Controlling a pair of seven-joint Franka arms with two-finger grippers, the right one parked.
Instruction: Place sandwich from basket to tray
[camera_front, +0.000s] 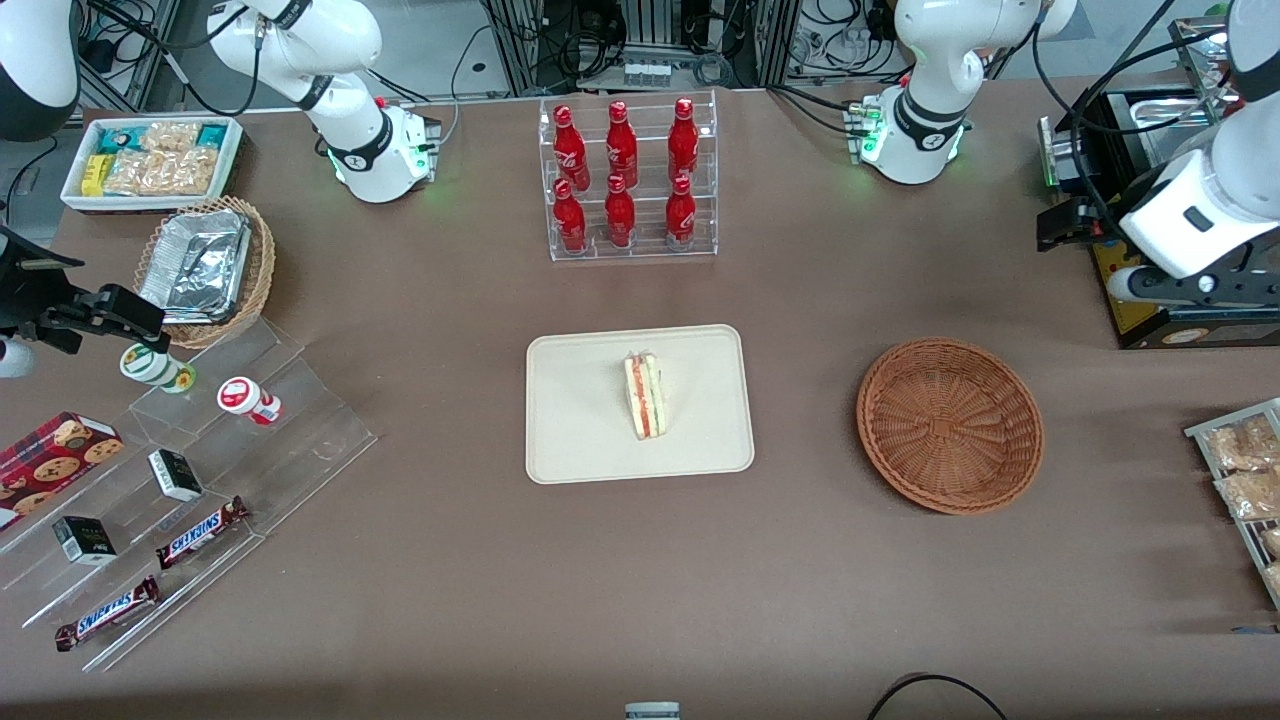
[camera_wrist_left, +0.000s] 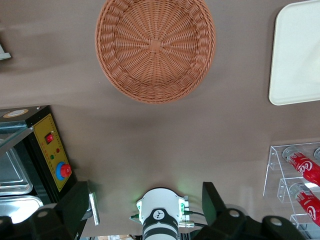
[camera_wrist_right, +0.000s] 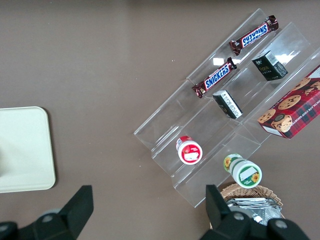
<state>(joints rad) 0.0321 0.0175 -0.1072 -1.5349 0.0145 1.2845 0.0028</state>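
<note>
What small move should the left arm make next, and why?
Probably none beyond staying parked clear: the sandwich already lies on the tray, and the wicker basket is empty. The left pincer is open, holds nothing, and sits high near the table's working-arm end, so the placing looks complete.

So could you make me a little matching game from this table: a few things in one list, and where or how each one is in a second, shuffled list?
Things:
1. sandwich
2. basket
3. tray
4. gripper

States:
A. empty, lying toward the working arm's end of the table
B. open, holding nothing, raised above the table near that arm's base
C. lying on the tray
D. flat on the table, nearer the front camera than the rack of red bottles

Pairs: 1-C, 2-A, 3-D, 4-B
</note>
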